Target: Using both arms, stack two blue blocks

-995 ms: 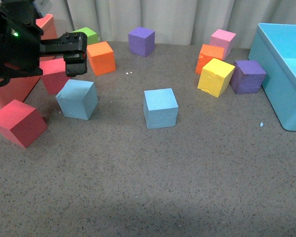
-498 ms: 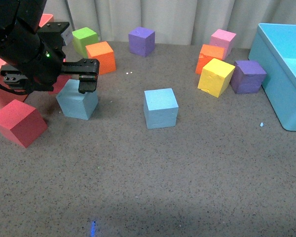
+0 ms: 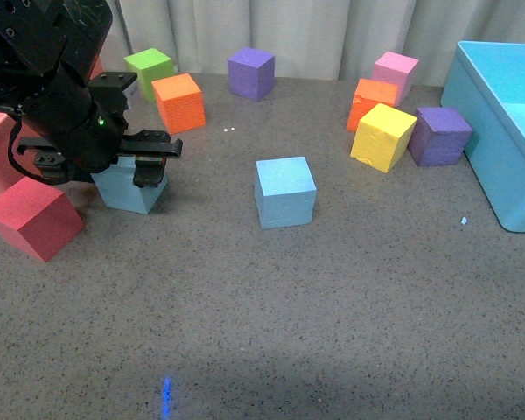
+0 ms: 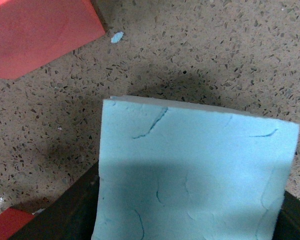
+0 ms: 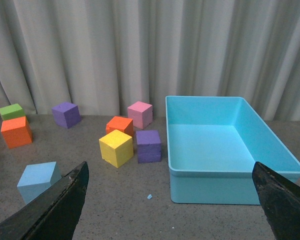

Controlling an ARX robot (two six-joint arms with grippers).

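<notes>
Left gripper astride one blue cube, right gripper wide and empty

The black left gripper (image 3: 129, 168) sits low over a light sky-blue foam cube (image 3: 122, 192) on the grey speckled worktop (image 3: 289, 306). Its jaws are spread to the cube's width. In the left wrist view a dark finger (image 4: 72, 212) lies against each side of that cube (image 4: 190, 170), but I cannot tell whether they are pressing. This cube stands just beside a red foam block (image 3: 31, 217). The second light sky-blue foam cube (image 3: 285, 191) stands alone near the middle of the worktop, well apart from the first. The right gripper (image 5: 170, 170) is spread wide, holds nothing, and faces the light blue bin, with that second cube (image 5: 38, 180) off to the left of its view.
</notes>
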